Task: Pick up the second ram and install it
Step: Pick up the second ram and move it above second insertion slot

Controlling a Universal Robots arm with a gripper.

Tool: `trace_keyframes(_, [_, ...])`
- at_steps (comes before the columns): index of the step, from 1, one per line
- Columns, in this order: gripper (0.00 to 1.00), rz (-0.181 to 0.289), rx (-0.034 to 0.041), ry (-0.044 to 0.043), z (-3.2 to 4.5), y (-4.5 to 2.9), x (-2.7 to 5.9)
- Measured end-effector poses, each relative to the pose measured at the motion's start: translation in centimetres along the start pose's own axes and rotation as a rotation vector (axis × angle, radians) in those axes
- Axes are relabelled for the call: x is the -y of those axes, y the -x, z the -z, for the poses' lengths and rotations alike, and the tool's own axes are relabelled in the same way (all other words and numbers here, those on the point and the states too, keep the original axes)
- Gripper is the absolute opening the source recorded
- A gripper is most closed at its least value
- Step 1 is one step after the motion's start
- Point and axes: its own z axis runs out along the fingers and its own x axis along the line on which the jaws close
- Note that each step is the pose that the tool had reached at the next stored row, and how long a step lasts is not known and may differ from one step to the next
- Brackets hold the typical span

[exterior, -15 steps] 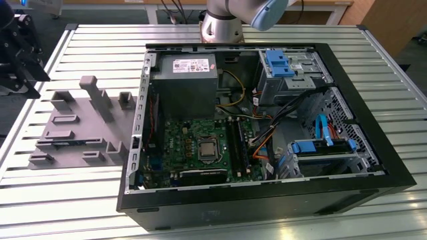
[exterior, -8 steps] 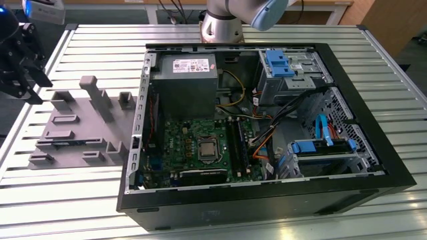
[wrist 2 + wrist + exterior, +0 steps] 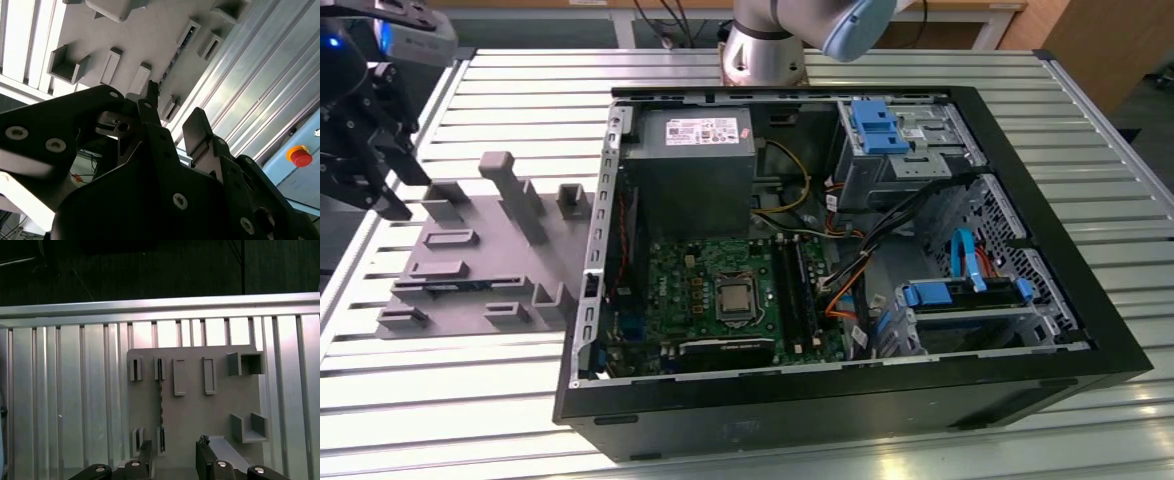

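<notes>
The second ram stands on edge in the grey fixture, held between slotted posts. It shows as a thin dark strip in the first wrist view and as a thin line in the second wrist view. In the exterior view it is a bluish sliver low on the fixture. My gripper hovers above the fixture, open, with nothing between its black fingers. In the exterior view the gripper hangs at the far left over the fixture's edge.
An open computer case lies on the slatted metal table at the exterior view's right of the fixture. It holds a green motherboard with black slot rails, a power supply and cables. A red button sits beyond the table.
</notes>
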Motion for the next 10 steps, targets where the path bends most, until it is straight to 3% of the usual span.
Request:
trace_keyframes(4, [0.47, 0.000, 0.0000, 0.0000, -0.62, -0.11, 0.00])
trace_keyframes(10, [0.47, 0.000, -0.0001, 0.0000, -0.64, -0.11, 0.01])
